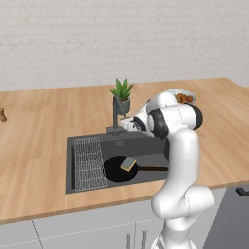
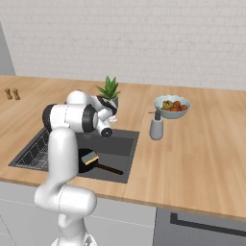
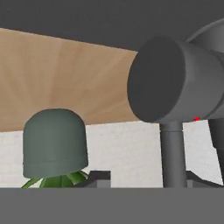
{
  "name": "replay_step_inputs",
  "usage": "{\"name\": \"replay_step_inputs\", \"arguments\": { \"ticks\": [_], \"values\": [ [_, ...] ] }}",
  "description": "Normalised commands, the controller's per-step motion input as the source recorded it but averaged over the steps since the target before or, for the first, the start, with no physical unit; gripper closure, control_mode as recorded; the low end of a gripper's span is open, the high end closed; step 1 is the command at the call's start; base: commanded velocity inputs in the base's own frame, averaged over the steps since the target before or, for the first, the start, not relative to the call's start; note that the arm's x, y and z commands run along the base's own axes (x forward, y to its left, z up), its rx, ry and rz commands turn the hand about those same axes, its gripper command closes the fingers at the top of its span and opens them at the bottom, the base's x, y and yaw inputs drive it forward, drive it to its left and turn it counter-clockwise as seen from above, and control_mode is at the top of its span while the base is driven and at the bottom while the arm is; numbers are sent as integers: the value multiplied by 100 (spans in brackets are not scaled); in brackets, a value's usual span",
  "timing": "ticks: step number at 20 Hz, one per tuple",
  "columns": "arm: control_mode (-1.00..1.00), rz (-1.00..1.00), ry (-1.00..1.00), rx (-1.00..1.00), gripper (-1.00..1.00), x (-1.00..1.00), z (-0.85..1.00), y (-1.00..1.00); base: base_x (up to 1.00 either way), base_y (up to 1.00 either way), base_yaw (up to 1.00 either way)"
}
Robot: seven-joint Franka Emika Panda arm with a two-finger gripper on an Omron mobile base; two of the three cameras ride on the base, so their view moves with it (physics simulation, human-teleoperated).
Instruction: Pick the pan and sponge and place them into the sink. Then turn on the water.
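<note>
Rack: you're seeing the wire-grid rack sitting in the left part of the sink, dark basin sunk into the wooden counter.
Pan: the pan is lying flat on the basin floor just right of the rack, handle pointing right. Right base view is showing it partly behind the arm.
Sponge: the sponge is resting on the pan's right side, yellow face down, touching it; also showing here.
Faucet: the faucet is standing at the sink's back edge. Hand view is looking at its dark round end very close up, and that view is rolled upside down.
Water: you're not getting a stream under the spout in either base view.
Plant: the potted plant is standing just behind the faucet; its pot is appearing inverted in hand view.
Gripper: the gripper is sitting right at the faucet, wrist reaching in from the right. You can't tell if the claw is open or closed; fingers are hidden.
Soap: a grey soap dispenser is standing on the counter right of the sink.
Bowl: a pale bowl of food is sitting just behind the dispenser.
</note>
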Motion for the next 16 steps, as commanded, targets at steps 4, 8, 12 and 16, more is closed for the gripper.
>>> {"name": "replay_step_inputs", "arguments": {
  "ticks": [4, 8, 12, 16],
  "values": [
    [-100, 10, 13, 20, 100, 37, -1, -100, 0, 0, 0],
    [-100, 11, 17, 20, 100, 39, -5, -100, 0, 0, 0],
    [-100, 12, 19, 18, 100, 41, -16, -100, 0, 0, 0],
    [-100, 10, 20, 15, 100, 42, -22, -100, 0, 0, 0]
  ]
}}
